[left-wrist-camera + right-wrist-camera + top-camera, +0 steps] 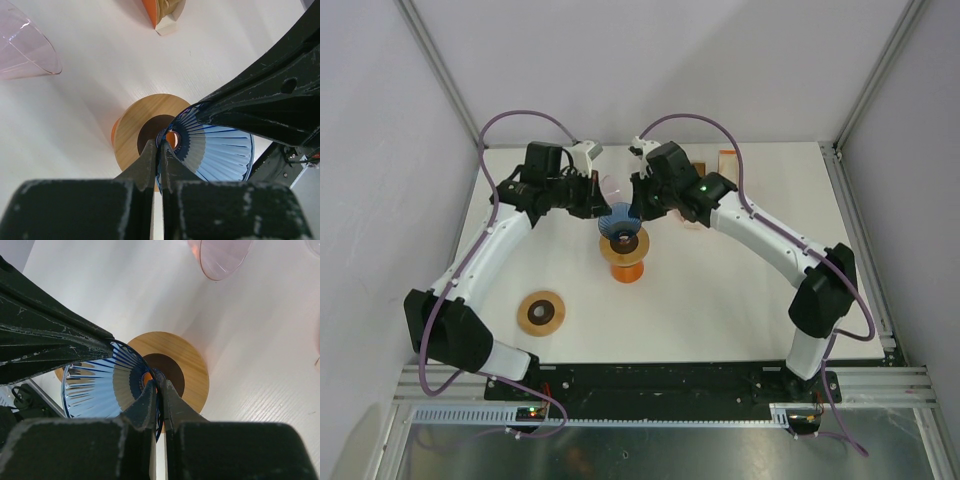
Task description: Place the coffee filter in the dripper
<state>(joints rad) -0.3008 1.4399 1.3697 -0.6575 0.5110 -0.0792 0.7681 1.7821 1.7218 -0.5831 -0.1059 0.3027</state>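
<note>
**Entry: blue cone held over the cup**

**Handling (judged).**
- Table (pixel 740 300): white. An orange cup (pixel 629 270) stands on it, capped by a wooden ring (pixel 145 112).
- Cone: blue and ridged, held just above the ring with its tip roughly over the ring's dark hole. Coffee filter: not surely identified; whether the cone is the filter or a dripper can't be told.
  - It is best lowered level, both sides at one pace, so that the tip is centred before either grip is eased.
  - A cone pinched at the rim may slip or tilt if one side is released first.
- A brown pack (pixel 167 12) is noted at the back of the table.

**Pose.**
- Left arm (pixel 490 250) and right arm (pixel 770 235): both are reached forward and bent inward, and the wrists are met over the cup.
- Left gripper (pixel 158 147) and right gripper (pixel 159 385): each is pointed downward and closed narrow on the cone's rim, on opposite sides.
</note>
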